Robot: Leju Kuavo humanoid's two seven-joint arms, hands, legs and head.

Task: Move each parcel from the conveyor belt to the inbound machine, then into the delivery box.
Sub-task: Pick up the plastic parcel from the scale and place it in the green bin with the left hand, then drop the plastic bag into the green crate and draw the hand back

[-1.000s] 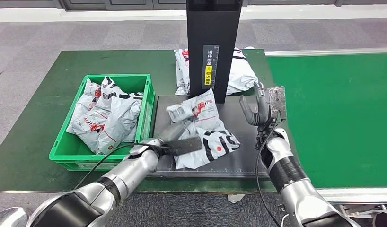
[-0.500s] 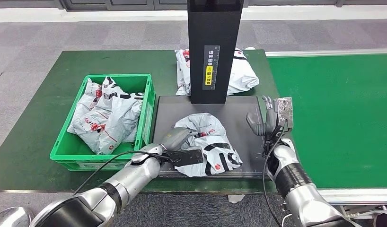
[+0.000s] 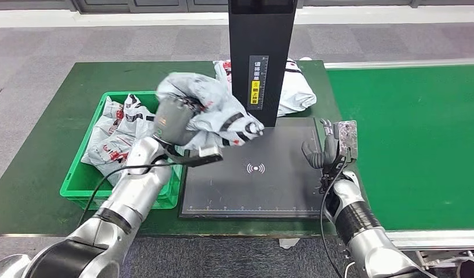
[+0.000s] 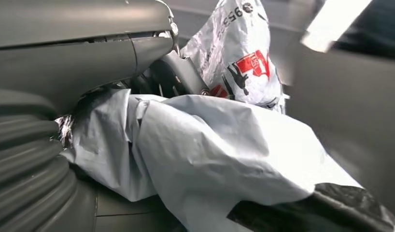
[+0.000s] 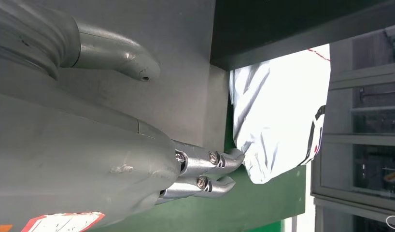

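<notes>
My left hand (image 3: 175, 120) grips a crumpled grey parcel (image 3: 214, 113) and holds it up in the air, between the green delivery box (image 3: 181, 123) and the black scanner post (image 3: 259, 58). Up close in the left wrist view, the parcel (image 4: 205, 145) is bunched against my left hand (image 4: 65, 72). The dark scanner plate (image 3: 255, 171) of the inbound machine lies bare below. My right hand (image 3: 326, 146) hovers at the plate's right edge, holding nothing, fingers apart; the right wrist view shows its fingers (image 5: 205, 171) free. Another parcel (image 3: 295, 90) lies behind the post.
The green delivery box holds several grey parcels (image 3: 121, 142). The green conveyor belt (image 3: 414, 139) runs along the right side. The black post stands at the back of the plate. A cable (image 3: 127, 171) trails along my left forearm.
My left hand has lifted the parcel off the scanner plate and swung it up and to the left, toward the green box. My right hand has stayed at the plate's right edge.
</notes>
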